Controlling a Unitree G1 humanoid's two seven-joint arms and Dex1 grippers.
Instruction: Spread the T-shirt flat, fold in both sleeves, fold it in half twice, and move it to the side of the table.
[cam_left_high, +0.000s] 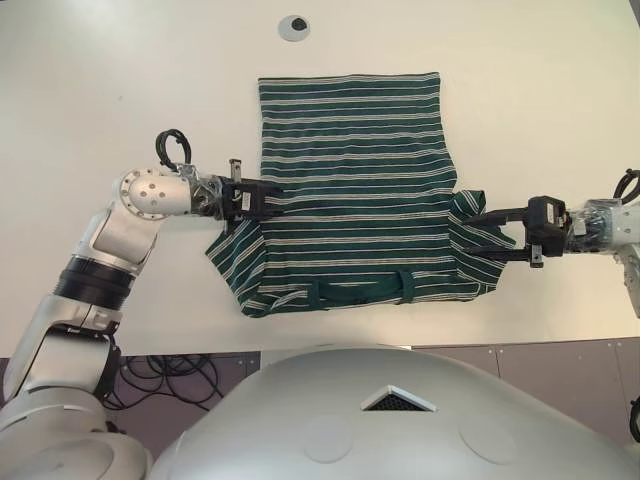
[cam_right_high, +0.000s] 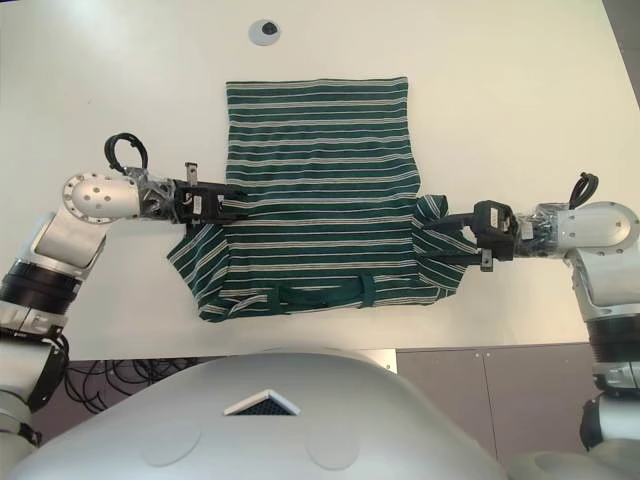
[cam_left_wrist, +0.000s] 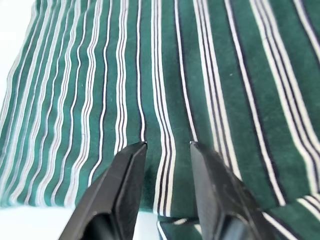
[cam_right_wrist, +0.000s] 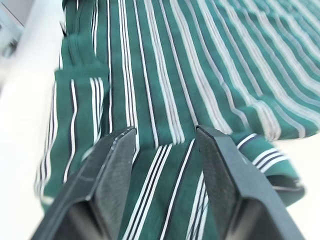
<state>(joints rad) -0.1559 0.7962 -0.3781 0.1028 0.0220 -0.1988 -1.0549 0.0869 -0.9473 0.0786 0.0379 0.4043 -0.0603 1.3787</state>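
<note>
On the white worktop (cam_left_high: 120, 90) we find the dark green T-shirt with thin white stripes (cam_left_high: 350, 150) lying spread out near the middle, its hem at the far end and its collar (cam_left_high: 360, 290) nearest the robot. Our left end effector (cam_left_high: 272, 200) lies over the shirt's left edge, beside the left sleeve (cam_left_high: 230, 255), which sticks out to the side. In the left wrist view its two black fingers (cam_left_wrist: 125, 175) stand apart with striped cloth showing between them, gripping nothing. Our right end effector (cam_left_high: 468, 232) is at the rumpled right sleeve (cam_left_high: 478, 272), its fingers (cam_right_wrist: 115, 165) likewise spread wide over the fabric. A small round grey-and-white object (cam_left_high: 294, 27) sits on the worktop beyond the hem, apart from the shirt.
</note>
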